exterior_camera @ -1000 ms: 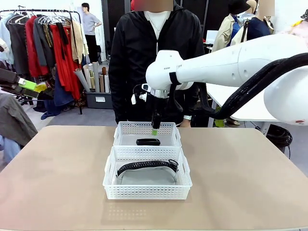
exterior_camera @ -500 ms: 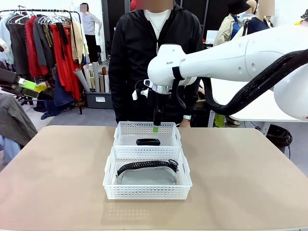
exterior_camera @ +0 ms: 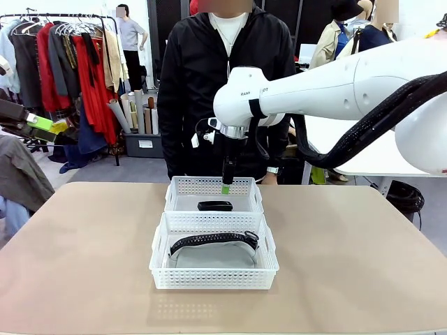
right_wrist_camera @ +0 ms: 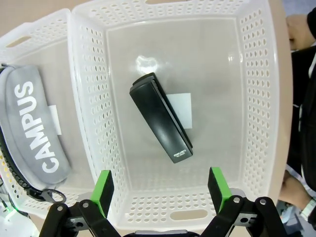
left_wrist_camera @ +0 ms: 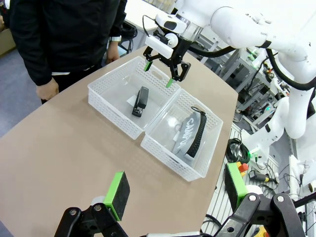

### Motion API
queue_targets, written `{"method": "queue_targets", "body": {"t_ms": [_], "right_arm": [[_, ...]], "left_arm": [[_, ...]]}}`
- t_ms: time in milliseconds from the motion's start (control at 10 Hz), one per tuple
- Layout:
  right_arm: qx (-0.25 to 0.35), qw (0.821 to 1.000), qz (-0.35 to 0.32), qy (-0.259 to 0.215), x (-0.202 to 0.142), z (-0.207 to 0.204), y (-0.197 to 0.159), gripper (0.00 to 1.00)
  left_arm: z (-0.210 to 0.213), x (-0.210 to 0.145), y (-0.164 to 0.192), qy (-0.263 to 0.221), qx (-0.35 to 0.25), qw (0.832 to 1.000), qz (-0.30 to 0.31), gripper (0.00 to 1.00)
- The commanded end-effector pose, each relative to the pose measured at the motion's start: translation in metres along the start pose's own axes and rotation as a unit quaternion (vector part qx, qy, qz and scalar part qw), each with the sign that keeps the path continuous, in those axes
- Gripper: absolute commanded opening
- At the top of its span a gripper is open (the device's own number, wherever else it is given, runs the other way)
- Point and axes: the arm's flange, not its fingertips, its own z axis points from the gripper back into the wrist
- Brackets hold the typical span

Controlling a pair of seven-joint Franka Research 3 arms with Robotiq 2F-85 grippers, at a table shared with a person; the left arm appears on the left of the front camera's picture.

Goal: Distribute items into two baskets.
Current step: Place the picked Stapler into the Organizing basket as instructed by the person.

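Black and oblong, the stapler (right_wrist_camera: 160, 118) is lying flat on the floor of the far basket (exterior_camera: 212, 185), its long body slanting from 11 o'clock toward 5 o'clock in the right wrist view. It is looking rigid, smooth and fairly dense for its size, so it is likely to slip unless pinched across its narrow sides near the middle. Sitting in the near basket (exterior_camera: 213, 278), which is touching the far one, is the grey bag (right_wrist_camera: 37, 133), soft and flat, with its black strap (exterior_camera: 211, 241) curving along the top. The bag is probably light and floppy; bunching the fabric or hooking the strap would be the surest hold. Hanging above the far basket's right half is the right gripper (right_wrist_camera: 160, 190), its green pads spread wide and grasping nothing. The left gripper (left_wrist_camera: 175, 190) is waiting well away from both baskets, jaws likewise wide apart and empty. A person (exterior_camera: 230, 84) in a black jacket is standing at the table's 12 o'clock edge, behind the baskets.
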Motion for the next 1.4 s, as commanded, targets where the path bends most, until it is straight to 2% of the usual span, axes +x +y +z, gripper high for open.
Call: {"method": "queue_targets", "body": {"t_ms": [0,900,1100,1300], "right_arm": [[0.0,1.0,-0.001,0.0,0.001,0.004,-0.001,1.0],[0.0,1.0,0.0,0.0,0.0,0.0,0.0,1.0],[-0.004,0.996,-0.071,-0.056,-0.041,0.027,0.006,1.0],[0.001,0.99,-0.101,-0.103,-0.075,0.057,0.027,1.0]], "left_arm": [[0.001,0.0,-0.001,-0.001,0.002,1.0,-0.001,1.0],[0.001,0.0,-0.001,-0.001,0.002,1.0,-0.001,1.0],[0.001,0.0,-0.001,-0.001,0.002,1.0,-0.001,1.0],[0.001,0.0,-0.001,-0.001,0.002,1.0,-0.001,1.0]]}}
